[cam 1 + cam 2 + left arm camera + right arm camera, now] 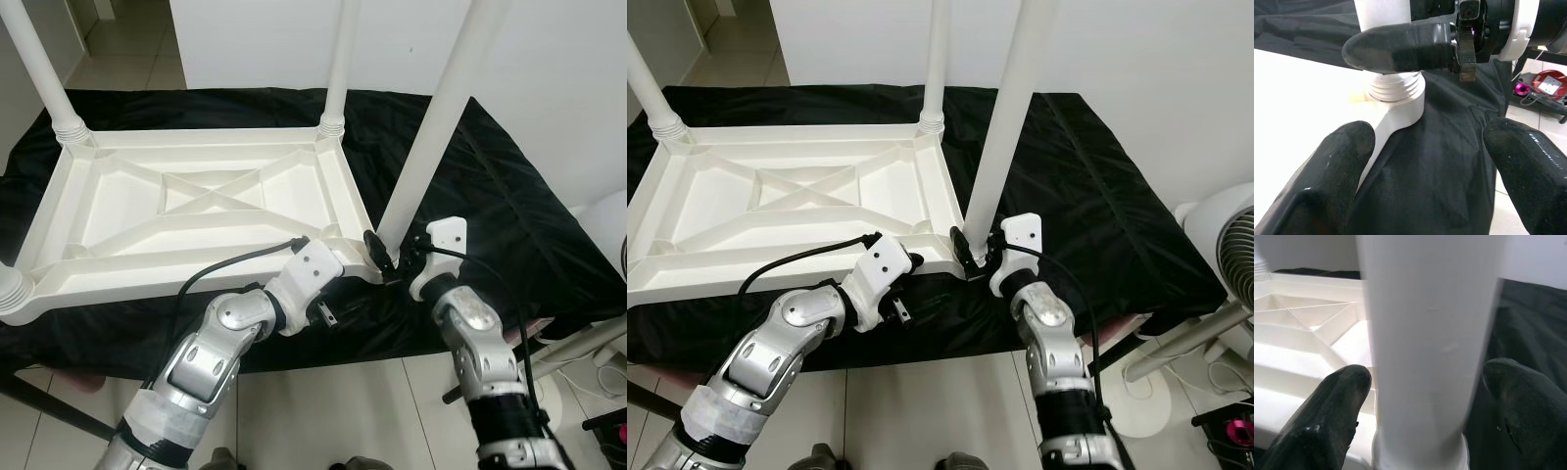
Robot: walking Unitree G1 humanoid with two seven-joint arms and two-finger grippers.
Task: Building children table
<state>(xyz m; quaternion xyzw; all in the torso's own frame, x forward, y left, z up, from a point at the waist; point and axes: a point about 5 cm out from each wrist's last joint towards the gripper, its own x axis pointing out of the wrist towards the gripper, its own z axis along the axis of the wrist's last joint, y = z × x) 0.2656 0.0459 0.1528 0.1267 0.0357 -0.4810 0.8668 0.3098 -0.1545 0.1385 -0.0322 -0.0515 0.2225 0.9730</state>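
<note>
- A white plastic children's table (186,211) is seen lying upside down on a black cloth (509,215), its ribbed underside facing up.
- The leg (431,137) being fitted is held at its base in the near corner socket (367,264), straddled by the right pincer (384,257).
- The right pincer's fingers (1337,401) are set on either side of the leg just above the thread; a gap seems to remain on each side, so a loose hold, not a clamp, is judged.
- The left pincer (1425,161) is seen open, just beside the same corner, with nothing between its fingers.
- The threaded collar (1396,88) is partly exposed, so the leg is judged not fully screwed in.
- The leg is judged light, stiff and smooth, hence apt to slip; it is best taken low, near the socket, and kept upright while turned.
- Three other legs (343,59) stand at the remaining corners, well apart from both pincers.
- A fan (1229,245) stands beyond the right arm.
</note>
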